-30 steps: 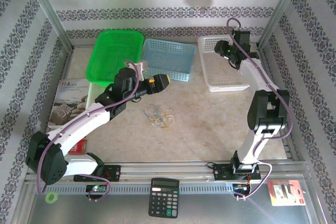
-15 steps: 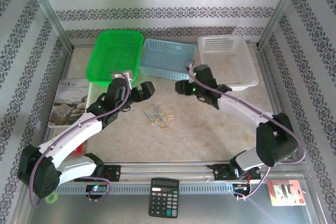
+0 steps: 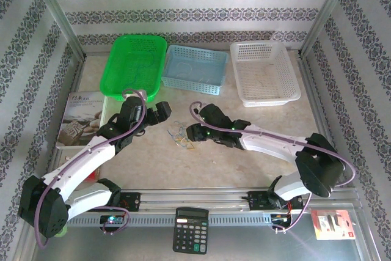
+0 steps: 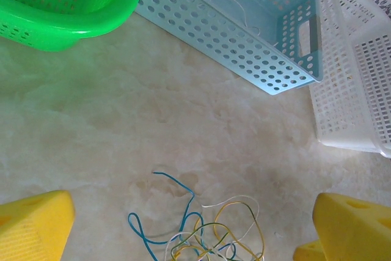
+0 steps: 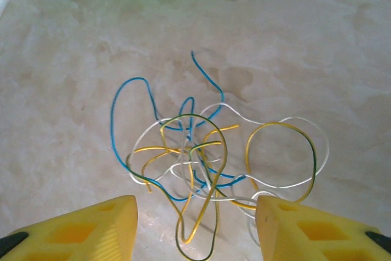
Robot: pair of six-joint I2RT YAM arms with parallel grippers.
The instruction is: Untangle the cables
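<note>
The cables (image 3: 181, 137) lie as a small tangle of thin blue, green, yellow and whitish loops on the marble tabletop, mid-table. My left gripper (image 3: 161, 114) hovers just up-left of them, open. In the left wrist view its yellow fingers (image 4: 35, 224) stand wide apart and the cables (image 4: 204, 230) lie at the bottom edge between them. My right gripper (image 3: 194, 131) sits at the tangle's right side, open. In the right wrist view the cables (image 5: 201, 151) spread just ahead of the right gripper (image 5: 195, 212). A green-yellow loop reaches between its fingertips, not pinched.
Three baskets line the back: green (image 3: 137, 41), light blue (image 3: 195, 84) with thin whitish wires inside, and white (image 3: 264, 99). A book (image 3: 82, 120) lies at the left. A calculator (image 3: 190, 229) rests on the front rail.
My right arm swung from the white basket at back right down to the tangle, its jaws widening a little. My left gripper dropped slightly toward the tangle's left side.
</note>
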